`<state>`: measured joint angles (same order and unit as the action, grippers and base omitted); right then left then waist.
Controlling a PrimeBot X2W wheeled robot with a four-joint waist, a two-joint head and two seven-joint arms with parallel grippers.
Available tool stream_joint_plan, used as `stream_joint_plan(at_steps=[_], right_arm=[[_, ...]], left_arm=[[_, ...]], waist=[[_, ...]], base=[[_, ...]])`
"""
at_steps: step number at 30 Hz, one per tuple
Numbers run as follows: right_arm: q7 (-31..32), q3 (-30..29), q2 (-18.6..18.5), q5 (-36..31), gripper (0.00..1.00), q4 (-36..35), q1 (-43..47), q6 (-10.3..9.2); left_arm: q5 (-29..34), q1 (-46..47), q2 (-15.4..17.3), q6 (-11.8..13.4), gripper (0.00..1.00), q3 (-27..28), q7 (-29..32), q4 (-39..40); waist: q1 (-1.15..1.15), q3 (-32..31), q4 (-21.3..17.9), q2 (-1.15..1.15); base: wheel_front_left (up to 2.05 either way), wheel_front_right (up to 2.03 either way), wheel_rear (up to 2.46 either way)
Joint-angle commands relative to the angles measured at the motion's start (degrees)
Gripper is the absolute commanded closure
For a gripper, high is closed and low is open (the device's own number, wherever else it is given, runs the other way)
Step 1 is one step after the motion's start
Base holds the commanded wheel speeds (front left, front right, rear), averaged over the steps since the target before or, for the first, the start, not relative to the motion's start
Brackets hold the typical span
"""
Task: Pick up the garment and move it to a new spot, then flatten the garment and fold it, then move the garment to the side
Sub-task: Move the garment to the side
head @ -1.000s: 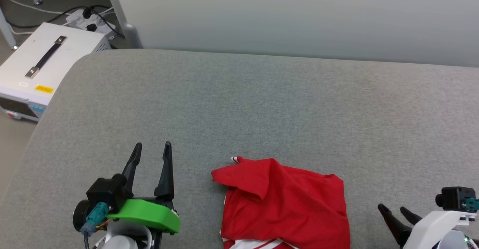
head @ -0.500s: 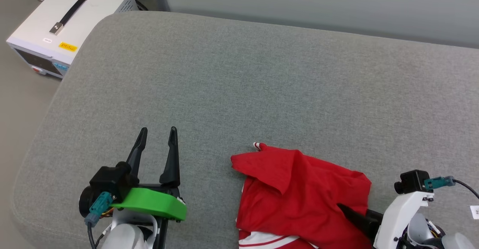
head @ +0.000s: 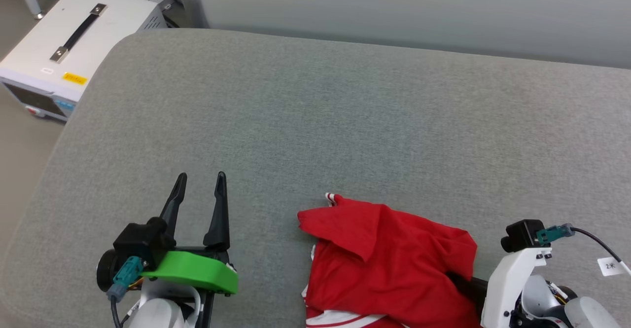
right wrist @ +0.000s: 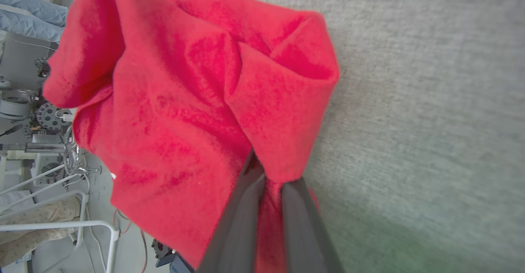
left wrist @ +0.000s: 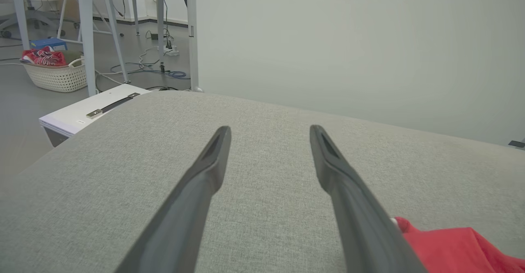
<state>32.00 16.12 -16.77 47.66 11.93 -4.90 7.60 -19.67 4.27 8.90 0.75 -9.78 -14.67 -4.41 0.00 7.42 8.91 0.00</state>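
Grey cushion [head: 345,111] backed by pale wall [head: 394,7], white box [head: 64,47] on floor, left gripper [head: 199,180] spread, right gripper [right wrist: 268,182] clamped on shirt [head: 389,264], clear of it a second earlier.

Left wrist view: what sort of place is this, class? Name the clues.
Likely a robotics lab or workshop: loose cables on the floor, a white equipment box with a carry handle, and a basket of clothes.
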Motion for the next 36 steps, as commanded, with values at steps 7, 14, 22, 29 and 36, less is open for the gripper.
stream_joint_plan(at_steps=[7,14,22,29,36], right_arm=[[1.2,-2.2,-4.3,-9.9,1.00,-1.6,-1.1,-0.11],[4.0,-5.1,-7.1,-15.0,1.00,-3.2,-2.2,-0.11],[0.8,-7.3,-9.4,-18.7,1.00,0.0,-12.6,-0.11],[-3.9,-10.9,-12.2,-21.4,1.00,8.6,-24.5,-0.11],[-8.8,-15.4,-17.6,-25.5,1.00,19.2,-34.5,-0.11]], left_arm=[[1.2,-1.1,-0.3,-0.7,0.00,1.1,-0.3,1.2],[1.6,-0.7,-0.8,-1.6,0.00,0.5,-0.3,1.6],[3.4,3.2,0.1,-2.5,0.00,-0.6,-0.1,3.4],[5.5,9.9,2.6,-4.1,0.00,-2.2,2.1,6.7],[6.6,16.7,3.7,-5.4,0.00,-4.2,3.7,9.0]], waist=[[0.00,-2.5,-10.3,0.00],[0.00,-1.1,-18.7,0.00],[0.00,6.8,-25.3,0.00],[0.00,16.7,-25.6,0.00],[0.00,24.8,-23.0,0.00]], base=[[0.00,0.00,0.00],[0.00,0.00,0.00],[0.00,0.00,0.00],[0.00,0.00,0.00],[0.00,0.00,0.00]])
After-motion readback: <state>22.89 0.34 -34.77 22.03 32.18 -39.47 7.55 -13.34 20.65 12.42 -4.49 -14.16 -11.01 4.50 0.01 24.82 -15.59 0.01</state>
